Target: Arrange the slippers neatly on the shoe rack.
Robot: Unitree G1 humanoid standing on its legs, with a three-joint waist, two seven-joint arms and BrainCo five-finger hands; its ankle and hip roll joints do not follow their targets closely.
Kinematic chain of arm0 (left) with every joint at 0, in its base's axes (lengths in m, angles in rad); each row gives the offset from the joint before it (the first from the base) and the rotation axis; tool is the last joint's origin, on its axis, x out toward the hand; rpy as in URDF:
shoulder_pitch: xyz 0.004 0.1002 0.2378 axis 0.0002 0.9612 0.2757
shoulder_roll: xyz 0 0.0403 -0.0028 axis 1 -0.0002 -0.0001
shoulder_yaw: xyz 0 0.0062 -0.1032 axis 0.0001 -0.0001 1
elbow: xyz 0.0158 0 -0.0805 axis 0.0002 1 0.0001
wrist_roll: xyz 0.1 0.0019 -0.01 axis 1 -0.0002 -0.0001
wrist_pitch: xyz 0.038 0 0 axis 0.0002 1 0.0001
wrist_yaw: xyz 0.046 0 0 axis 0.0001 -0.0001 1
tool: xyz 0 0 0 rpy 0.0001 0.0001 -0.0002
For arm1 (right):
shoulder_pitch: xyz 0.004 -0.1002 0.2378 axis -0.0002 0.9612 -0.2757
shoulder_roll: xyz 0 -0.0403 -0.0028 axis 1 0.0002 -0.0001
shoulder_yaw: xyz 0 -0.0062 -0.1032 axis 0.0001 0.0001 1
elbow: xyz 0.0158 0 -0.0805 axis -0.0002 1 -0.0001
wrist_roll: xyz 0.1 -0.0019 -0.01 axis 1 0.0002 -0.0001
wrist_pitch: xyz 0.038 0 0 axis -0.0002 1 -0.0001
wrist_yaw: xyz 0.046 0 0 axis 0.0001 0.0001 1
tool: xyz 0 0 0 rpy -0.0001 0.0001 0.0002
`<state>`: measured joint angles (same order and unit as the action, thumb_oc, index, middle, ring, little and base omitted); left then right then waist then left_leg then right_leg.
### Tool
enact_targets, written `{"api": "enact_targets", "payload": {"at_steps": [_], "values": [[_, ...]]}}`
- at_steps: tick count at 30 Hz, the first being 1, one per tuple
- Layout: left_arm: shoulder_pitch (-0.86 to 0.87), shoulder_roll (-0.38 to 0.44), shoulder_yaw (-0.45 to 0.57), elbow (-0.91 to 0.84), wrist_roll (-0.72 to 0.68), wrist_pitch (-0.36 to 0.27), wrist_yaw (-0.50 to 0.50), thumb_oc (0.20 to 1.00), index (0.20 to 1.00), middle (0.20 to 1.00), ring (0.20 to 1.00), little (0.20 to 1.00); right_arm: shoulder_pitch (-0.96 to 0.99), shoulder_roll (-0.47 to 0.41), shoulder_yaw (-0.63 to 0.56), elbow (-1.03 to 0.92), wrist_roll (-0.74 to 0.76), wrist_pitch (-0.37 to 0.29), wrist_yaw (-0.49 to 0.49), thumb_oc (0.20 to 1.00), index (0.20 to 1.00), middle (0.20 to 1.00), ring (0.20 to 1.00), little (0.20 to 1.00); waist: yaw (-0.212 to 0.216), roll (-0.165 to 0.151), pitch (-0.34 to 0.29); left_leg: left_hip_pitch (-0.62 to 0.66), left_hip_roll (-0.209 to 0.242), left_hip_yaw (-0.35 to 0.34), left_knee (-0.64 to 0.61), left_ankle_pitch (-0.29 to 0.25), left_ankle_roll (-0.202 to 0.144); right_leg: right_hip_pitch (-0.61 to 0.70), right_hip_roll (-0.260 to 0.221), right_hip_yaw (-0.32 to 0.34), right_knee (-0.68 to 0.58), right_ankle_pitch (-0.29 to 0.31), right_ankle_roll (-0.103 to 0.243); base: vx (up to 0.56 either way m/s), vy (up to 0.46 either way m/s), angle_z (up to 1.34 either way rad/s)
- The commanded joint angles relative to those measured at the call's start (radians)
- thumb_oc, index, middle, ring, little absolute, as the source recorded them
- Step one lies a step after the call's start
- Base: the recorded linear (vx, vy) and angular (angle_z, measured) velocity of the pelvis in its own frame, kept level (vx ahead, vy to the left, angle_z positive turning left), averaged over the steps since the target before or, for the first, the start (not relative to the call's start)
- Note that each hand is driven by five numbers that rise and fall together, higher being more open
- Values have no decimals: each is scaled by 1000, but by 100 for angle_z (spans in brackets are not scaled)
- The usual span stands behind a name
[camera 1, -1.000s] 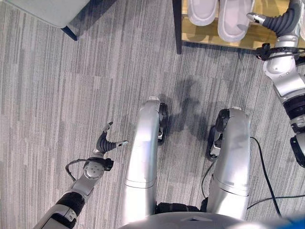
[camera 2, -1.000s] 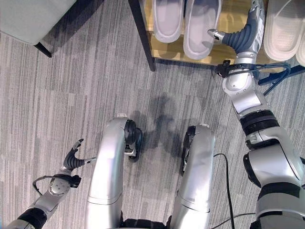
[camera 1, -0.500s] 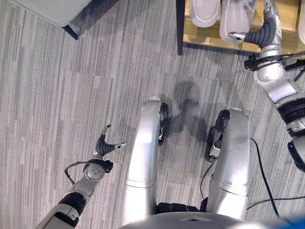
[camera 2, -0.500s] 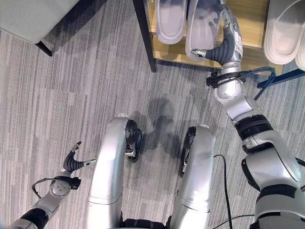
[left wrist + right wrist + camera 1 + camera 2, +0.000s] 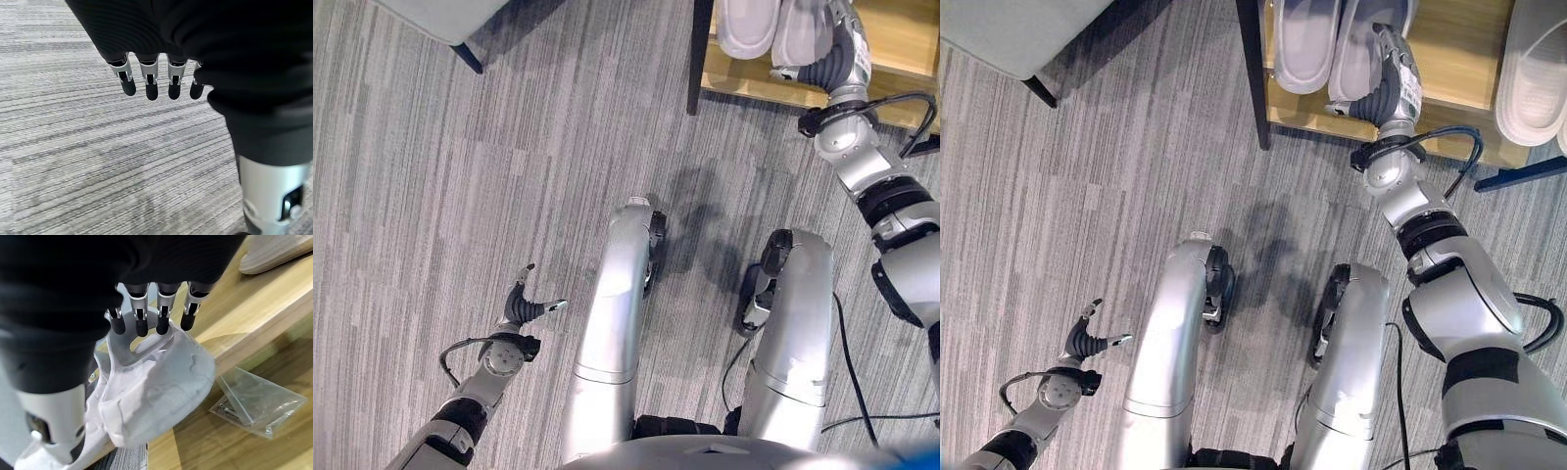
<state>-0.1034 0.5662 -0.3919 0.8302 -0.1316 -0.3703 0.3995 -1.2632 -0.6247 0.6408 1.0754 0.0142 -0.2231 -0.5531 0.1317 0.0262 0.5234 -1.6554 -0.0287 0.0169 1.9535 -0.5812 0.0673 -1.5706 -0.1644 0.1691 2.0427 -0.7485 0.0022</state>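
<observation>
Pale grey slipper (image 5: 161, 391) on the wooden rack (image 5: 1459, 59): right hand (image 5: 1389, 83), fingers loosely extended, should nudge it gently parallel to its neighbour (image 5: 1304, 44).

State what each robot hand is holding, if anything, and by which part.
The left hand hangs open over the carpet, holding nothing. The right hand rests on a white slipper on the shoe rack; it does not grip the slipper.
</observation>
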Motion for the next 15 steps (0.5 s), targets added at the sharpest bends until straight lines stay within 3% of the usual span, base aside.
{"api": "enact_targets", "payload": {"at_steps": [1, 7, 13, 15], "values": [[14, -7, -33, 16, -17, -26, 19, 1000, 1000, 1000, 1000, 1000, -85, -12, 28, -14, -4, -7, -21, 1000, 1000, 1000, 1000, 1000, 32, 10, -4, 85, -15, -37, 50, -146, 17, 52, -42, 75, 33, 166, -89, 28, 28, 7], [17, -32, -31, 44, -25, -28, 27, 1000, 1000, 1000, 1000, 1000, -64, -38, -56, -68, 32, -45, -105, 1000, 1000, 1000, 1000, 1000, 28, 6, -4, 85, -15, -28, 72, -151, 20, 57, -37, 89, 62, 164, -91, 17, 21, 5], [32, -43, 16, 30, -29, -30, 16, 1000, 1000, 1000, 1000, 1000, 103, -120, -207, -438, 8, -123, -146, 1000, 1000, 1000, 1000, 1000, -2, -6, -5, 85, -16, -30, 68, -134, 16, 59, -31, 84, 61, 162, -93, -6, -4, -1], [33, -51, 42, 24, -6, -32, 28, 1000, 1000, 1000, 1000, 1000, 245, -121, -331, -609, -30, -155, -179, 1000, 1000, 1000, 1000, 1000, -19, -13, -9, 85, -15, -34, 39, -107, 13, 61, -31, 70, 33, 171, -93, -63, -36, -1]]}}
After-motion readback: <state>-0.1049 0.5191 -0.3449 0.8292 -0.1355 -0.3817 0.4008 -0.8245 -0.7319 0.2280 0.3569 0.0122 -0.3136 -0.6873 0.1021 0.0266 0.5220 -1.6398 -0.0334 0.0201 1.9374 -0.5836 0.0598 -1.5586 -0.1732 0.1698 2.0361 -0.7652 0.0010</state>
